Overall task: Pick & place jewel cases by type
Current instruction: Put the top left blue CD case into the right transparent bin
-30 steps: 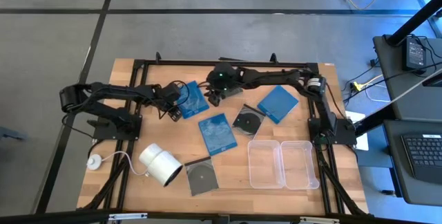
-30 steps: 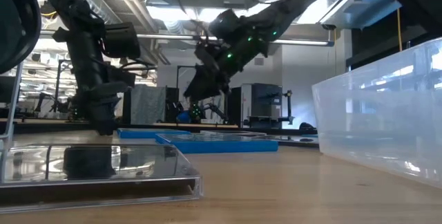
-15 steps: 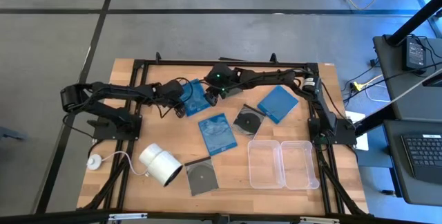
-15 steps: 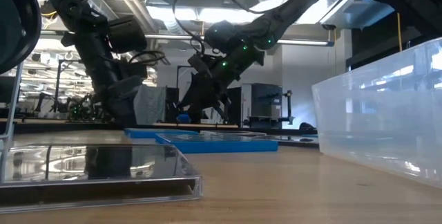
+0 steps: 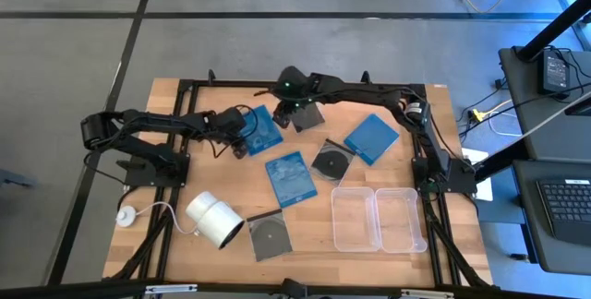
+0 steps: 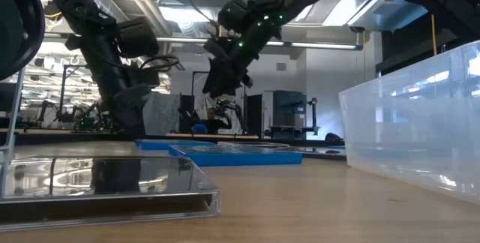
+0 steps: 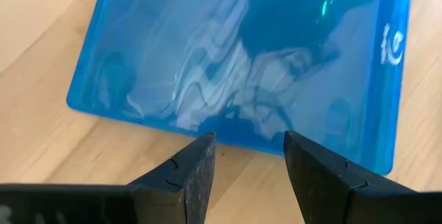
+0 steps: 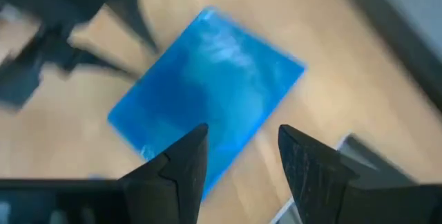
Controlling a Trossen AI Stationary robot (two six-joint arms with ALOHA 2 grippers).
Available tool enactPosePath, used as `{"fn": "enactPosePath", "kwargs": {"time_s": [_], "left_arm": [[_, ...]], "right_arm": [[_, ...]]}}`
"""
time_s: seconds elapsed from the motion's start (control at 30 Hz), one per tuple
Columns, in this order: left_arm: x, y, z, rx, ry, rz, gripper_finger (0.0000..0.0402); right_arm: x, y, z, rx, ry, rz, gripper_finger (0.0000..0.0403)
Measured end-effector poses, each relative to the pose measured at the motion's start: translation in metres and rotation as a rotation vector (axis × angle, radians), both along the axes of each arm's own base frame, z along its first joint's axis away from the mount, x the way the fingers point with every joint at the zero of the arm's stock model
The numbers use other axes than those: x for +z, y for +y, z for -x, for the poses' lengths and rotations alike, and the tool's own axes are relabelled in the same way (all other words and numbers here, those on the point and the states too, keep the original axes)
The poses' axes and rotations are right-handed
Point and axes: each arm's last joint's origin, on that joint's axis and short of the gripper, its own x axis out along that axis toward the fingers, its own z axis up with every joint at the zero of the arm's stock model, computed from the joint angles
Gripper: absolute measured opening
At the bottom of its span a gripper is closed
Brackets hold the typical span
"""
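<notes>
A blue jewel case [image 5: 262, 125] lies flat at the table's far left middle, also seen in the left wrist view [image 7: 242, 51] and the right wrist view [image 8: 207, 92]. My left gripper [image 5: 244, 140] is open, slanting down, its fingertips [image 7: 200, 144] at the case's left edge. My right gripper [image 5: 288, 112] hangs open above the case's right side [image 6: 217, 85], holding nothing. A dark jewel case [image 5: 308, 116] lies beside it. Two more blue cases [image 5: 291, 177] [image 5: 372, 137] and two dark ones [image 5: 331, 161] [image 5: 270, 236] lie flat. My left gripper stands with both fingertips at the blue case's left edge [image 7: 242, 135], slanting down from the table's left. I cannot tell whether they touch it. The case lies flat on the table.
Two clear plastic trays [image 5: 354, 218] [image 5: 400, 218] stand side by side at the near right. A white cylinder [image 5: 214, 218] with a cord lies at the near left. A black frame [image 5: 305, 84] runs around the table's edges.
My right gripper has risen from low beside the blue case and drawn toward the far edge, uncovering the dark case beneath it. My left gripper has tipped and edged slightly toward the blue case. The blue case has shifted slightly to the right; the other cases have stayed where they were.
</notes>
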Motion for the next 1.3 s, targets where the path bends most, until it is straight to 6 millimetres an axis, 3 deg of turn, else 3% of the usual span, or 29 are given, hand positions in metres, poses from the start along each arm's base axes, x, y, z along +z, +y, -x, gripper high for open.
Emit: {"fn": "enactPosePath", "kwargs": {"time_s": [0.17,0.6,0.8,1.17,1.3], "left_arm": [[-0.002,-0.002,0.003,0.010,0.038,0.025,0.0168],[-0.002,-0.002,0.003,0.017,0.035,0.027,0.0168],[-0.002,-0.002,0.003,0.017,0.034,0.026,0.0168],[-0.002,-0.002,0.003,0.016,0.034,0.024,0.0168],[-0.002,-0.002,0.003,0.016,0.034,0.024,0.0168]], "right_arm": [[-0.017,0.007,0.005,0.277,0.024,0.040,0.0179],[-0.052,0.011,0.012,0.312,0.044,0.028,0.0179],[-0.065,0.011,0.010,0.314,0.037,-0.063,0.0179],[-0.068,0.016,0.006,0.264,0.090,0.072,0.0179],[-0.080,0.024,0.003,0.327,0.163,0.166,0.0179]]}}
